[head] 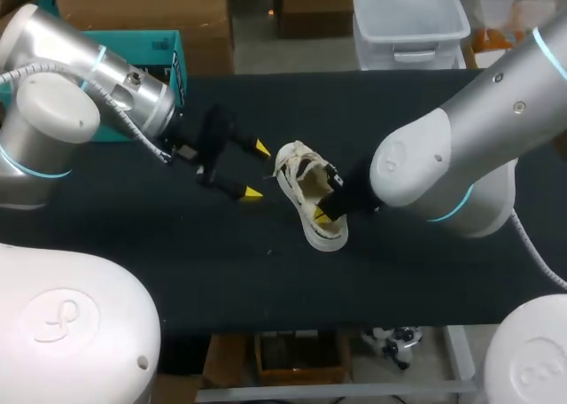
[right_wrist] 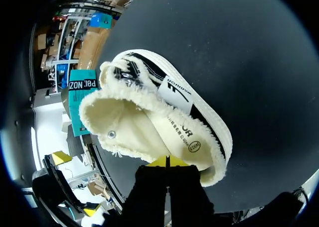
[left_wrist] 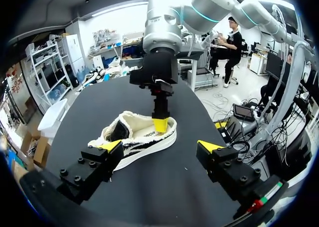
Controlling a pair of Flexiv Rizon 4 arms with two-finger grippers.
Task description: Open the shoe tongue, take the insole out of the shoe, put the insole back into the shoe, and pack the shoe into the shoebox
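Note:
A cream shoe (head: 310,196) with black stripes stands on its sole in the middle of the black table (head: 177,262), its opening wide and the printed insole (right_wrist: 182,132) showing inside. My right gripper (head: 322,216) is shut, its yellow tips together at the heel end of the opening (right_wrist: 167,161); whether they pinch the insole I cannot tell. The left wrist view shows the same tips (left_wrist: 160,125) dipping into the shoe (left_wrist: 134,137). My left gripper (head: 257,170) stands wide open just left of the toe, with nothing between its fingers (left_wrist: 160,146).
A teal box (head: 164,50) stands at the table's back left, behind my left arm, and shows past the shoe's toe (right_wrist: 82,100) in the right wrist view. My right arm's bulky elbow (head: 425,174) hangs over the table's right half.

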